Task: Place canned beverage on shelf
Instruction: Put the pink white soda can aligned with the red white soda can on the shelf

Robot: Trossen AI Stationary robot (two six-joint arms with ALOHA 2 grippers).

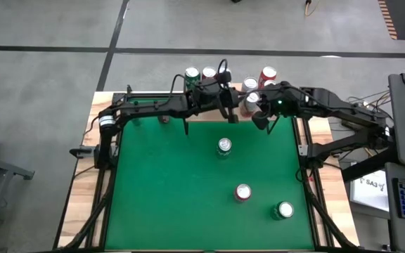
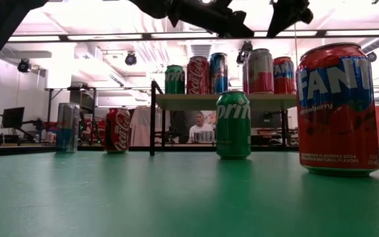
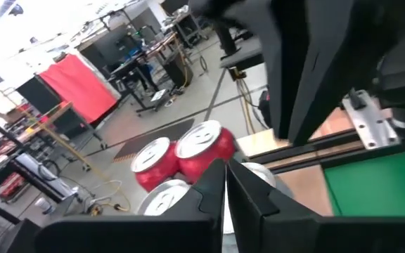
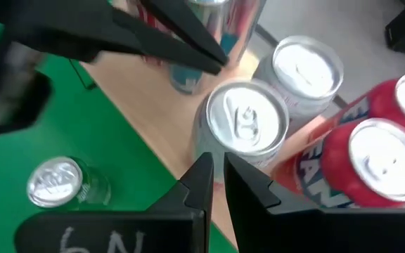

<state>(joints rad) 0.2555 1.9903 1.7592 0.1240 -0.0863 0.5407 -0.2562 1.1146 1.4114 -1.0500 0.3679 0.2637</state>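
Fanta can [image 2: 337, 108] and four others are waiting on the felt while clenched, empty left gripper [image 1: 225, 112] and right gripper [image 1: 257, 117] are hovering over the shelf [image 2: 226, 101], which is carrying several cans.

Glossy metal cans [image 4: 245, 119], a light wooden shelf [image 2: 196, 101], matt green tabletop [image 1: 188, 190].

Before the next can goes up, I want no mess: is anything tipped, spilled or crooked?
Nothing stands out. The cans on the shelf stand upright, as do the five cans on the green table. No spill shows.
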